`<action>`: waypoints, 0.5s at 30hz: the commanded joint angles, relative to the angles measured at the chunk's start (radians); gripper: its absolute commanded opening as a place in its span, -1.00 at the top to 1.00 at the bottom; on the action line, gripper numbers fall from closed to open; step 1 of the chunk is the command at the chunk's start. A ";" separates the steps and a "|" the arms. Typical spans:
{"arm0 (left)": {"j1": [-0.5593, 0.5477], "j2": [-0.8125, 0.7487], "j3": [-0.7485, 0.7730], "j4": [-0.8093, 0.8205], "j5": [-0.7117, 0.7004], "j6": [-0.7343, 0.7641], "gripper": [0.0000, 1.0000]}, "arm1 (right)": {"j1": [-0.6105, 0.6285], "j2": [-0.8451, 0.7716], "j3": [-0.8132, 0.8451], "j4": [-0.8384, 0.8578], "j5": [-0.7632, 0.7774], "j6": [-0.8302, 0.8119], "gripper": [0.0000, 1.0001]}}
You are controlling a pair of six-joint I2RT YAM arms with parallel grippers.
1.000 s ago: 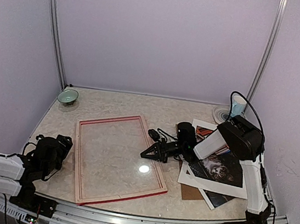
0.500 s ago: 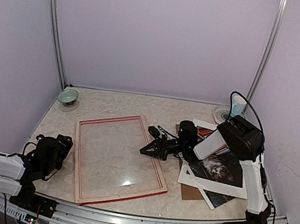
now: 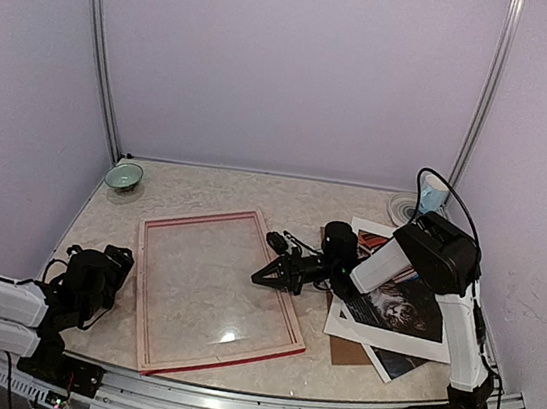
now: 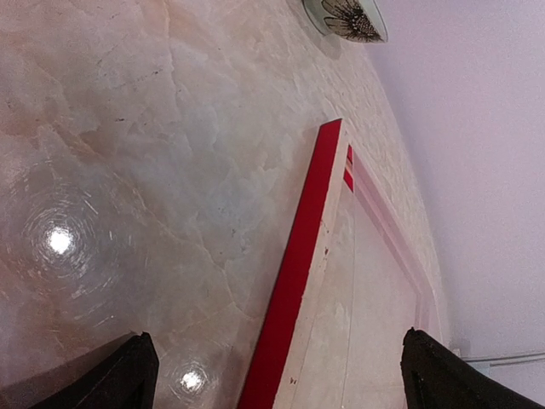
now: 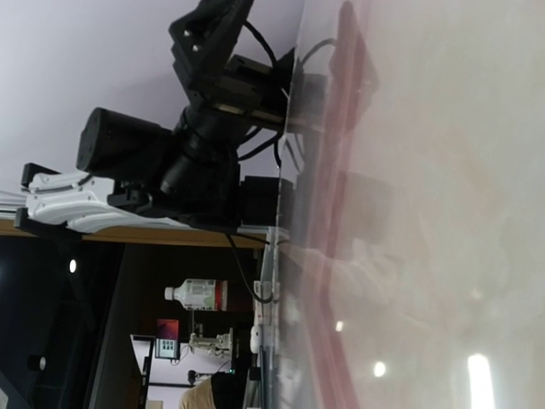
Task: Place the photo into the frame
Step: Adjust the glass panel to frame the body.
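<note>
Red frame [image 3: 201, 216] lies flat, mid-table. Right gripper [image 3: 259, 277], fingers closed, sits at its right rail (any pinch is unclear). Left gripper [image 3: 114, 266] gapes beside the left rail. Photo [image 3: 403, 310] lies far right under a white mat [image 3: 340, 324]; better to work slowly, without shoving the frame.

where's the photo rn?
Top view: the photo lies flat on the table, right side, under the white mat and the right arm, right of the frame.

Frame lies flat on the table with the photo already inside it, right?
No: the top external view shows the photo outside the frame, lying to its right. The frame does lie flat on the table.
</note>
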 commanded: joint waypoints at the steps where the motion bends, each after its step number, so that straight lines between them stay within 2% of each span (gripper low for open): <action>1: 0.007 0.028 -0.018 -0.072 0.038 0.002 -0.98 | 0.014 0.001 0.003 -0.001 -0.011 -0.030 1.00; 15: 0.008 -0.011 -0.019 -0.106 0.025 0.001 -0.98 | 0.016 -0.012 -0.015 -0.044 -0.008 -0.073 1.00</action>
